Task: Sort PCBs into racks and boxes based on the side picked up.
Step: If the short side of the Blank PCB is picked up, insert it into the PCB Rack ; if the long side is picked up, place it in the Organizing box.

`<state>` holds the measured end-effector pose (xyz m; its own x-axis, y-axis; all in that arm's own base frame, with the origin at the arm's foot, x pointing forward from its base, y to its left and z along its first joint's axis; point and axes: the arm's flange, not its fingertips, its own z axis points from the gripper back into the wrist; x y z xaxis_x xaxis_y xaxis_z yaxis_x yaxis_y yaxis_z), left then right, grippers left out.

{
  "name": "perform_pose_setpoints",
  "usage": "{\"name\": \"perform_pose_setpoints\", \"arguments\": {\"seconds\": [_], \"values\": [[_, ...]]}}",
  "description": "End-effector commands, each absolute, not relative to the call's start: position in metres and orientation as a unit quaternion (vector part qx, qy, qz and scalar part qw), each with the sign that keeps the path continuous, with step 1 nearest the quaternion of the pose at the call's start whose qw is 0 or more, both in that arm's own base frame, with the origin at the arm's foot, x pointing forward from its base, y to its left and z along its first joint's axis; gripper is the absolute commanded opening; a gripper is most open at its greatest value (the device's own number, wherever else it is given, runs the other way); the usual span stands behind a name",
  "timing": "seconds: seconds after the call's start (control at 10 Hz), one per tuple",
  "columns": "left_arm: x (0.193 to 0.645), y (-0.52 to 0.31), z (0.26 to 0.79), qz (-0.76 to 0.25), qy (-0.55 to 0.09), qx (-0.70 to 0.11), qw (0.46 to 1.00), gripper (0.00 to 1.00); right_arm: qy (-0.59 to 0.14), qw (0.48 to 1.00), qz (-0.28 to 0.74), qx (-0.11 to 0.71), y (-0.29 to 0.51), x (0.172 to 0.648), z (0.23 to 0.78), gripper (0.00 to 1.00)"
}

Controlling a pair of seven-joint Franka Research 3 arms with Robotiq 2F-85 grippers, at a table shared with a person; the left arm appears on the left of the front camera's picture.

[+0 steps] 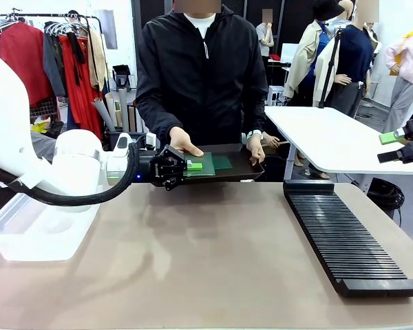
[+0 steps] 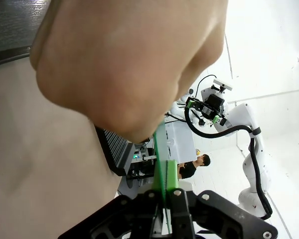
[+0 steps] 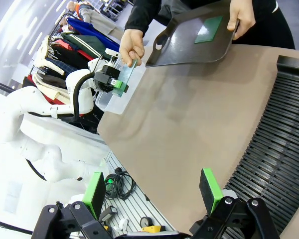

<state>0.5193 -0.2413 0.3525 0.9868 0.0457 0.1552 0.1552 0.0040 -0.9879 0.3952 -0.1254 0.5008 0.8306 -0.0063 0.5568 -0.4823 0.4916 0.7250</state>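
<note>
Table point(image 1: 193, 261): PCB point(image 2: 160, 149) inside left claw point(image 2: 166, 181)

one green pcb point(image 1: 206, 169) gripped, second pcb point(image 1: 222, 163) lying flat; slotted black rack point(image 1: 344, 237) right, clear tub point(image 1: 27, 240) left.

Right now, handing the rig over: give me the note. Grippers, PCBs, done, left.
Left gripper: shut on a PCB at the black tray the person holds; person's hand right beside it.
Right gripper: open, empty, raised near the rack.
Second PCB lies flat on the tray.
Done: first PCB gripped; rack slots show no boards.
Left: lift it, sort it to rack or clear tub, then take the second PCB.
</note>
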Motion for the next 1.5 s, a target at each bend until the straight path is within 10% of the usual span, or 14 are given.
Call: {"name": "perform_pose_setpoints", "arguments": {"seconds": [0.0, 1.4], "values": [[0.5187, -0.2421, 0.3535, -0.041, -0.069, -0.708, 0.702, 0.0, -0.252, 0.826, 0.143, 0.483, -0.1251, 0.3944, 0.5025, 1.0], [0.5187, -0.2421, 0.3535, -0.041, -0.069, -0.708, 0.702, 0.0, -0.252, 0.826, 0.143, 0.483, -0.1251, 0.3944, 0.5025, 1.0]]}}
